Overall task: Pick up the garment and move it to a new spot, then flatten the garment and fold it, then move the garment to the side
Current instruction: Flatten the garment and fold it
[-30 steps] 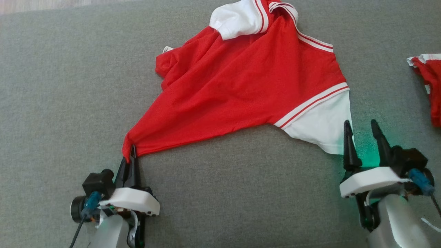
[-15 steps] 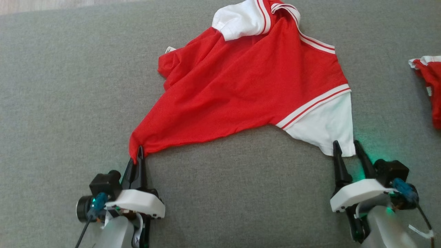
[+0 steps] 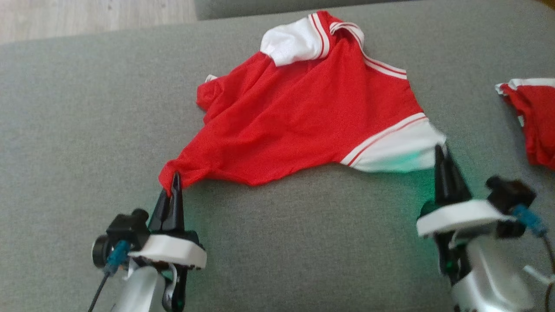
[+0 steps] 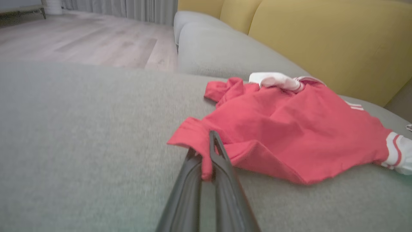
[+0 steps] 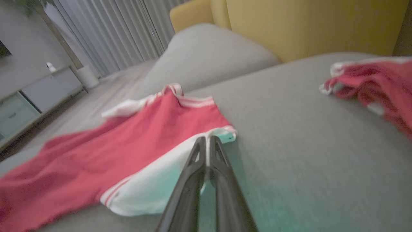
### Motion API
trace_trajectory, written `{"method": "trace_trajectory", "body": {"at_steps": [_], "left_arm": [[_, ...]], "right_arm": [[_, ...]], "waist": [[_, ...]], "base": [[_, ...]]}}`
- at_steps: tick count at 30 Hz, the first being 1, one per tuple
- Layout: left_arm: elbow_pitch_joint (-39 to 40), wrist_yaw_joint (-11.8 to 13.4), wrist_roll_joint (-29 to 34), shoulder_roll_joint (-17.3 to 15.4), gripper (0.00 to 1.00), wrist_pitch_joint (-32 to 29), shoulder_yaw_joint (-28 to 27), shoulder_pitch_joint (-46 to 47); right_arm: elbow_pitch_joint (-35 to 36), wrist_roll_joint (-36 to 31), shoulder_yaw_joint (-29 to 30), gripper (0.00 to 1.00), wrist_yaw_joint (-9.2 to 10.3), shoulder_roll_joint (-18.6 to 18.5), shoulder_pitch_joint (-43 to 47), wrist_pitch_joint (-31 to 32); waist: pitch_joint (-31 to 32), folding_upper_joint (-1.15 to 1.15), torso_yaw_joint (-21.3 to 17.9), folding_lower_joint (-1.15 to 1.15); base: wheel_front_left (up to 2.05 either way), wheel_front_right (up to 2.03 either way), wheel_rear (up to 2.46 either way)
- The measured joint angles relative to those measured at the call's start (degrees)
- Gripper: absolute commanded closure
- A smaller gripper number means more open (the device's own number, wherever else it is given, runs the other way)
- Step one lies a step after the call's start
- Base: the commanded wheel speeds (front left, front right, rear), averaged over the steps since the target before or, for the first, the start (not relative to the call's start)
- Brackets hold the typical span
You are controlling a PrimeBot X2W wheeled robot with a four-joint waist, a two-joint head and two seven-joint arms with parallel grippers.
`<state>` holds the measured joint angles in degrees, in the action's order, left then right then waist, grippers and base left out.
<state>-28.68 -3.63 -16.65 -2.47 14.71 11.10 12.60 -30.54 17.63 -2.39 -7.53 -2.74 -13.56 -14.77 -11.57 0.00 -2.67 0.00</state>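
Two grippers clamp the bright red, white-sleeved knit shirt (image 3: 303, 117) stretched between them: left gripper (image 3: 175, 181) on red hem, right gripper (image 3: 440, 151) on white sleeve.

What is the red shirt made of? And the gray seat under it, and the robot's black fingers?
Shirt: soft thin cloth, likely knit; matte, it wrinkles and drapes. Seat: woven upholstery fabric, judging by its fine speckled weave. Fingers: probably hard plastic, smooth, slightly shiny.

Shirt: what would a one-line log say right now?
left gripper: shut on shirt corner | right gripper: shut on sleeve | shirt: unfolded, on couch
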Motion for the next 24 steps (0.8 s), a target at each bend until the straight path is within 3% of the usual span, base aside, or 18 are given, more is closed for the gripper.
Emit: {"method": "trace_trajectory", "body": {"at_steps": [7,15,19,24], "left_arm": [[4.93,-2.5,2.88,-0.53,1.0,0.0,-1.93,5.47],[9.22,-3.53,3.47,-7.61,1.0,-0.62,-0.85,19.79],[14.17,-3.96,0.4,-12.28,1.0,-7.44,2.15,26.5],[16.47,-3.94,-1.96,-14.75,1.0,-14.55,2.27,32.01]], "right_arm": [[11.27,4.07,1.48,1.0,0.0,-2.33,-8.11,0.02],[20.29,8.76,1.08,1.0,0.0,-10.26,-24.18,0.13],[23.09,10.0,0.92,1.0,0.0,-13.83,-31.65,4.53],[21.98,9.98,0.73,1.0,0.0,-16.19,-38.49,8.91]], "waist": [[4.07,0.0,0.43,0.0],[9.34,0.0,1.45,-0.01],[11.77,0.0,2.42,-0.01],[10.3,0.0,3.36,-0.01]], "base": [[0.0,0.0,0.0],[0.0,0.0,0.0],[0.0,0.0,0.0],[0.0,0.0,0.0]]}}
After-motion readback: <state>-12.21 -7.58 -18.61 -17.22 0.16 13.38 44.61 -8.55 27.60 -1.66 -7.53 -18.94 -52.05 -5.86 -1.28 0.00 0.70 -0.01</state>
